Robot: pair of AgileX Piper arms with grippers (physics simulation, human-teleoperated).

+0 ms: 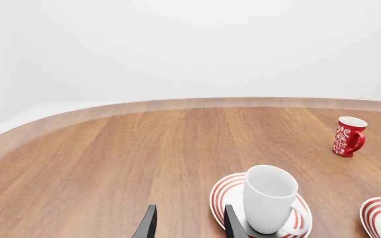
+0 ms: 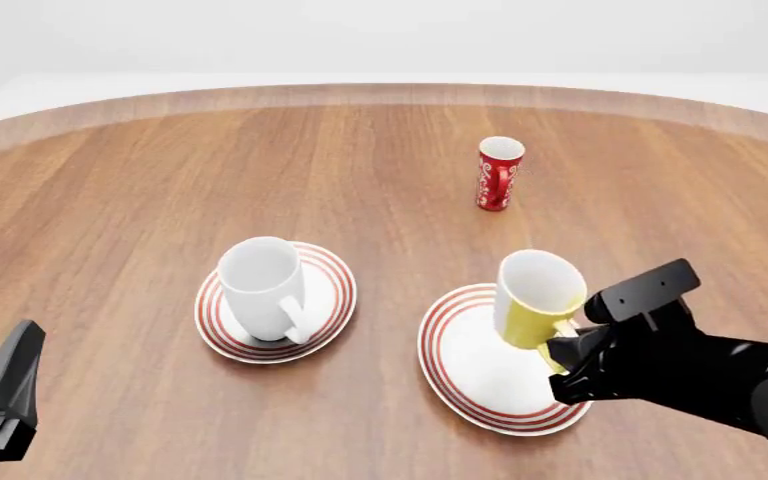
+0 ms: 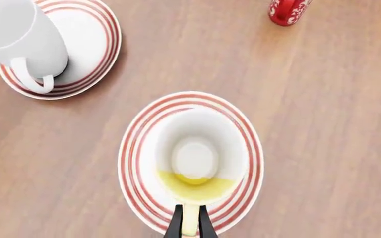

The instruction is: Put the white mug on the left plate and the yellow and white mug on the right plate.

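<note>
yellow and white mug (image 3: 197, 163) over right plate (image 3: 137, 163), handle pinched in right hand (image 3: 190, 225)

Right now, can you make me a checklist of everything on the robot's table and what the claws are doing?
Surface: brown wooden table with a curved far edge.
Job's things: white mug stands upright on the left plate; yellow and white mug is over the right plate, and whether it rests on it cannot be told.
Clutter: red and white patterned cup stands upright on the table, beyond the plates.
Grippers: right gripper is shut on the yellow mug's handle; left gripper is open, holding nothing, near the left plate.
Cables: nothing seen.
Surroundings: plain white background.
</note>
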